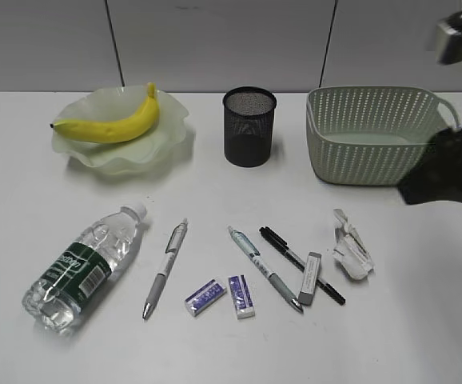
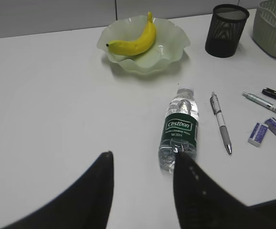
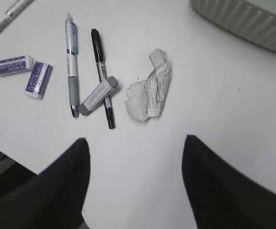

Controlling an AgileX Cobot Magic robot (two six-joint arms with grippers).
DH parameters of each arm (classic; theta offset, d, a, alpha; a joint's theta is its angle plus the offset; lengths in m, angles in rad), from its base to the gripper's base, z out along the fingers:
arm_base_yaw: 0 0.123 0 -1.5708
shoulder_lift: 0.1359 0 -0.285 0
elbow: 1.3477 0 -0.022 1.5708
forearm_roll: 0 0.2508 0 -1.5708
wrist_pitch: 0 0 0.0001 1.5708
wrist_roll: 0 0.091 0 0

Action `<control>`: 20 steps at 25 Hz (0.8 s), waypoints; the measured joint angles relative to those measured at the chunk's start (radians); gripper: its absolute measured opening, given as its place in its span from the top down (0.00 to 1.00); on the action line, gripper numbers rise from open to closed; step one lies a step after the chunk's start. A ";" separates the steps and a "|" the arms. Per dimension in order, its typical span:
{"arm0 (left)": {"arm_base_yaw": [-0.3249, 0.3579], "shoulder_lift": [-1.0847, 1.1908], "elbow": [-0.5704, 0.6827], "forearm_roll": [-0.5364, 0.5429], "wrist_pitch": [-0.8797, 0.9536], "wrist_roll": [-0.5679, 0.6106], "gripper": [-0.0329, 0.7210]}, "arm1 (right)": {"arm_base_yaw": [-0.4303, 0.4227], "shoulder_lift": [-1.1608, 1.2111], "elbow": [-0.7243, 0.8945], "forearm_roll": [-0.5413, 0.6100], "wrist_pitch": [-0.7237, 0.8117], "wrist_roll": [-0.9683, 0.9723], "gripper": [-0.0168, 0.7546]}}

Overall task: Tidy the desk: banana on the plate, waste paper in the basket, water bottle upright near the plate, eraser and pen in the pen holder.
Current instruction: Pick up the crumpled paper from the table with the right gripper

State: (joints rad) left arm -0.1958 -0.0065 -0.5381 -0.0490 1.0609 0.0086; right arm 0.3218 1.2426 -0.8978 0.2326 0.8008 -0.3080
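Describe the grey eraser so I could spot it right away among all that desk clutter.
Start at the green basket at the back right, then drop to the front row, just left of the crumpled waste paper. The grey eraser lies across a thin black pen. Unlike the two blue-and-white erasers further left, it is plain grey and rests on a pen.

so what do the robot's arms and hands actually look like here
Both hands are black. The left hand has two broad, tapering fingers, one with a row of small pale dots along its inner edge. The right hand has two wide matte fingers with a fine ribbed texture. From outside, the right arm is a dark blur.
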 joint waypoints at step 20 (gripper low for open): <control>0.000 0.007 0.000 -0.001 0.000 0.001 0.55 | 0.017 0.749 -0.190 -0.015 -0.131 0.089 0.45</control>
State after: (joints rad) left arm -0.1958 0.0006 -0.5381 -0.0499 1.0609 0.0094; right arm 0.3387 1.9917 -1.0878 0.2181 0.6697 -0.2195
